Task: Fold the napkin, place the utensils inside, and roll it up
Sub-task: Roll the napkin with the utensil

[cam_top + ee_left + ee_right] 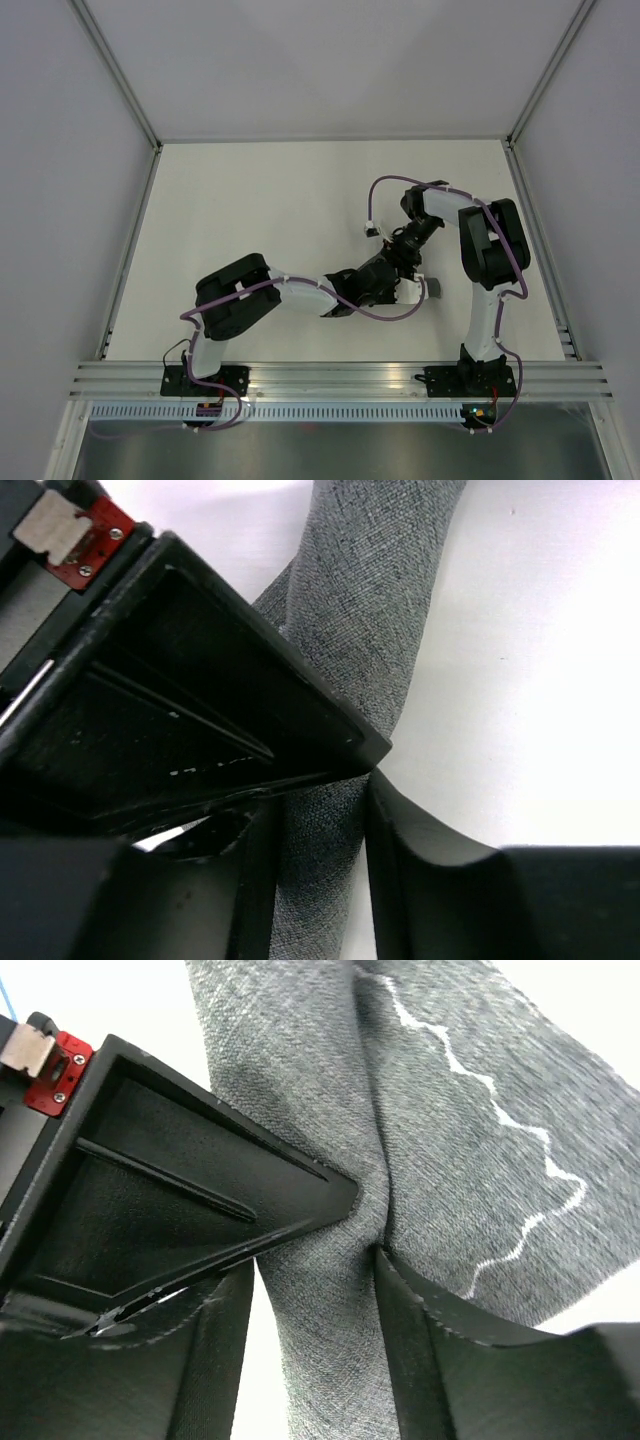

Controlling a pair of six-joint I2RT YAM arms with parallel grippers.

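Napkin (350, 600), bunched into a long grey band on the white table (540, 660) right of centre, lies between the open fingers of my right gripper and is pinched between the fingertips of my left gripper, presumably so the roll cannot spring open.

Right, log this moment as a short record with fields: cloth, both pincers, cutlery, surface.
cloth: dark grey fabric napkin, bunched lengthwise into a narrow band
left pincer: closed on the napkin
right pincer: open around the napkin, fabric gathered at its tips
cutlery: not visible in any view
surface: white table
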